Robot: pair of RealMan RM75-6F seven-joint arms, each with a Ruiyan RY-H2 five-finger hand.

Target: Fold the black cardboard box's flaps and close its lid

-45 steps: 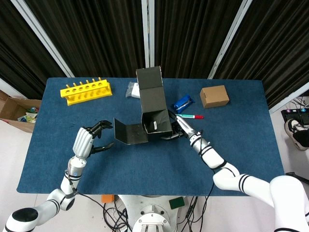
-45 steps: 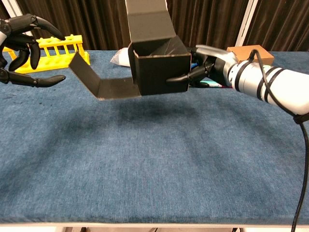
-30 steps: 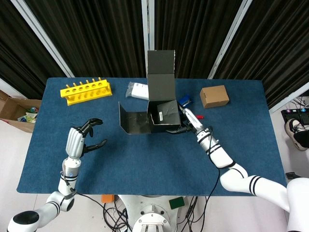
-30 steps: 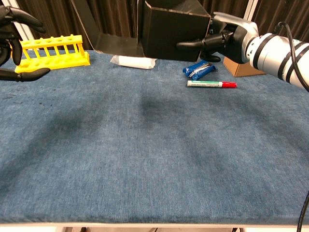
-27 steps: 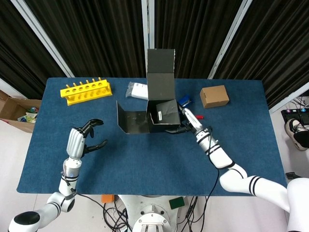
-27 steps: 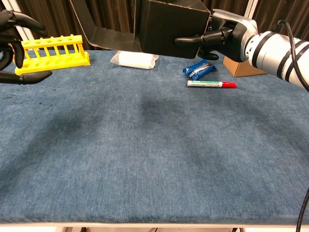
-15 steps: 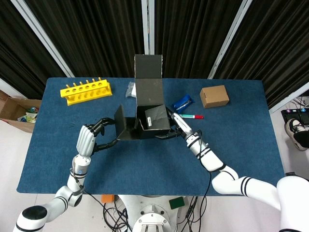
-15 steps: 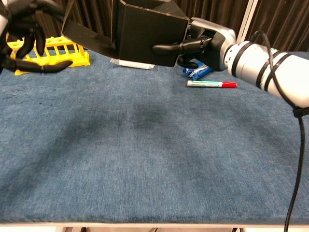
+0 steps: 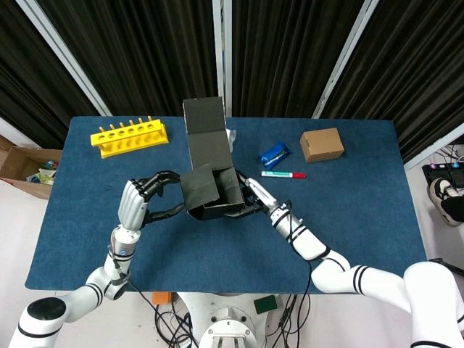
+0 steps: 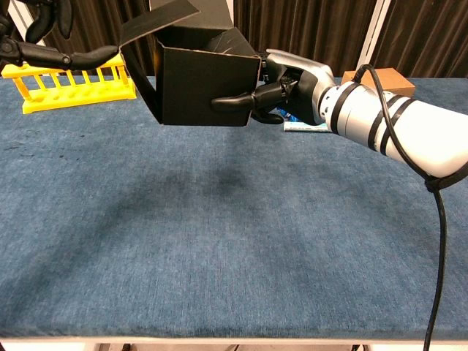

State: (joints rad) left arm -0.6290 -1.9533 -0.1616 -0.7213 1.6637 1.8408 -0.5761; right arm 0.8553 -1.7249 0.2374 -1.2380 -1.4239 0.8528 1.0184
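Since half a second earlier, the black cardboard box [image 9: 210, 190] had shifted left and nearer the robot, and its left side flap [image 9: 197, 186] had swung from standing open outward to lying over the box's opening. The left robot hand [image 9: 134, 203] had risen with it, its fingers [image 10: 69, 55] now against that flap's outer edge, pressing it inward rather than closing around it.

The box hung in the air above the blue desk [image 9: 362, 217], held from its right side by the right robot hand [image 10: 281, 89], whose thumb lay across the near wall while the other fingers wrapped behind. The tall lid [image 9: 206, 138] stood upright at the back of the box, not yet folded down.

Behind the box on the desk lay a yellow test-tube rack [image 9: 129, 137] to the left. To the right were a blue packet [image 9: 275, 154], a marker with a red cap [image 9: 283, 175] just in front of it, and a small brown carton [image 9: 322, 144] further right.
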